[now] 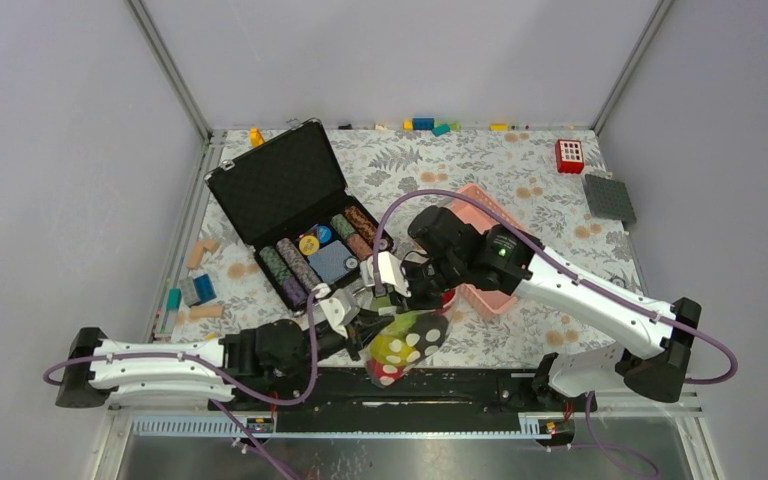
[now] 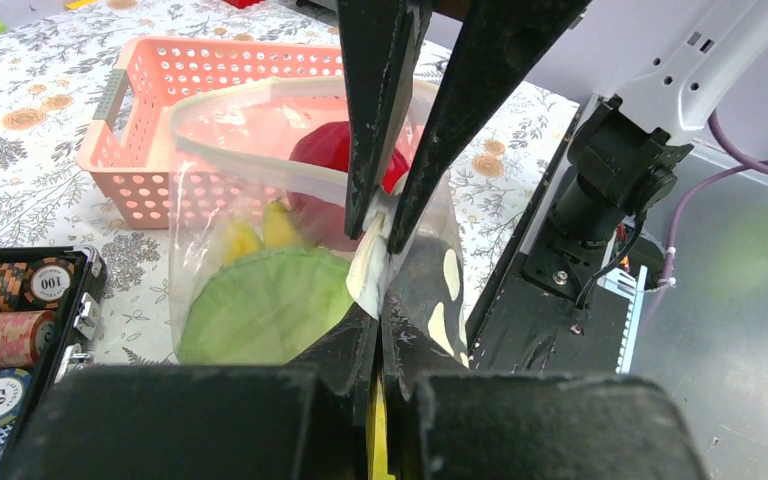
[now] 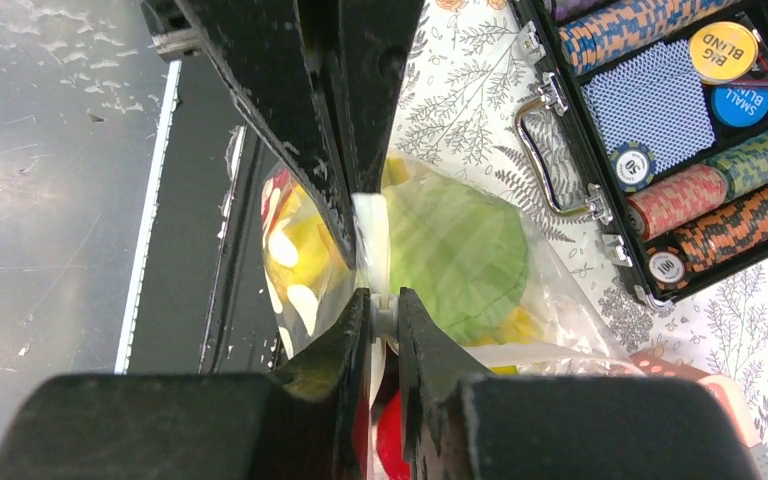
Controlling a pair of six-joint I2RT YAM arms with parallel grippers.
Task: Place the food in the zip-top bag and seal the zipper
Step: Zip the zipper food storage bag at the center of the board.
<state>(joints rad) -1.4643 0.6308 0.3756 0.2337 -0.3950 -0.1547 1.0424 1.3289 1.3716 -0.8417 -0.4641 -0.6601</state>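
bag (image 1: 407,343): clear, with a black dotted patch; held up at the near table edge between the arms, in front of the pink basket (image 2: 160,90)
food: green cabbage (image 2: 260,305), yellow bananas (image 2: 260,235) and a red apple (image 2: 325,150), all inside the bag
zipper (image 2: 368,265): pale strip; mouth gapes toward the basket
left gripper (image 2: 378,312): fingers clenched on the zipper
right gripper (image 3: 381,300): fingers clenched on the zipper, just beside the left gripper
case (image 1: 300,215): open, chips inside; left of the bag

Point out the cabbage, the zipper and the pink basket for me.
cabbage (image 2: 260,305), left wrist view, middle of its ribbed pale green face.
zipper (image 3: 370,235), right wrist view, the white strip where it is pinched.
pink basket (image 2: 130,170), left wrist view, its near perforated wall.
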